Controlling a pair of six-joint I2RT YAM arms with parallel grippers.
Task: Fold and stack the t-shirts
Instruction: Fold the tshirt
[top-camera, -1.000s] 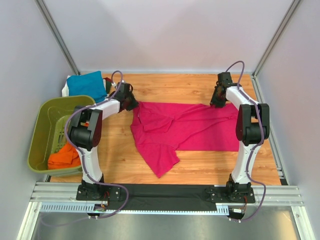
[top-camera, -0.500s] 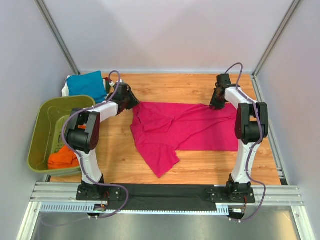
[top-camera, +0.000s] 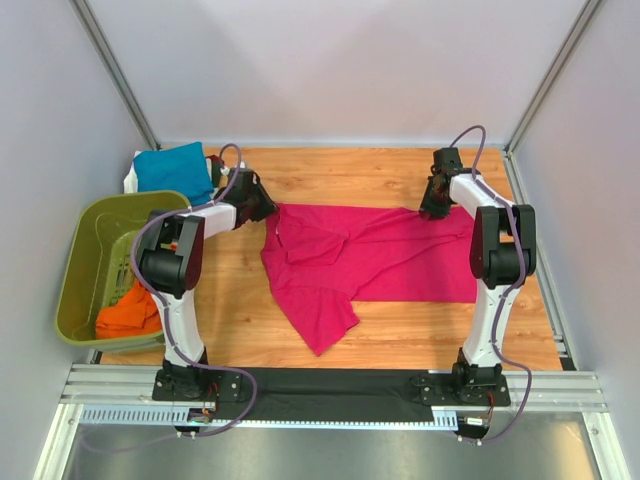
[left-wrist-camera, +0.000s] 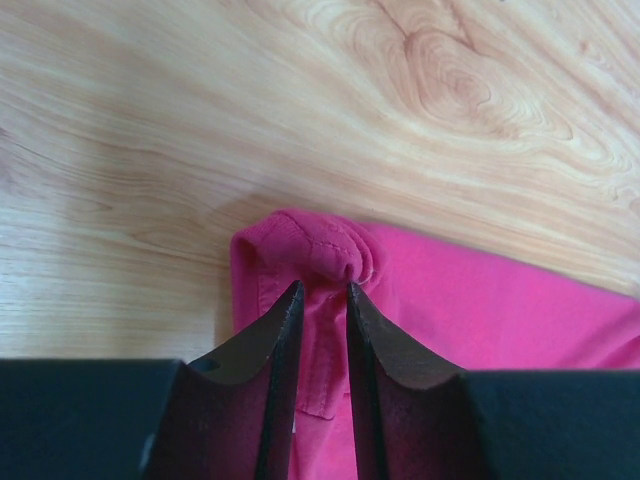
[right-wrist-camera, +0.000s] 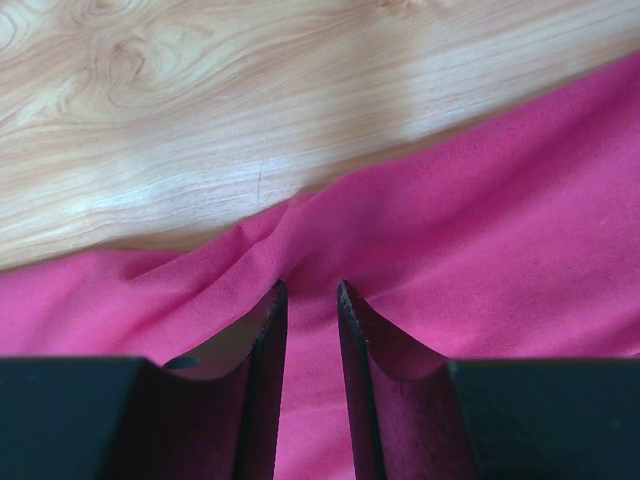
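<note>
I have the left gripper slightly open at a bunched corner of the pink shirt. The right gripper is open the same way over a puckered ridge at its far edge, and I judge the two grippers are meant to pull that edge taut. The shirt lies in the middle of the table between the arms, rumpled on its left and not yet folded.

Left arm and right arm extended forward, left gripper and right gripper each slightly open at the pink t-shirt
</note>
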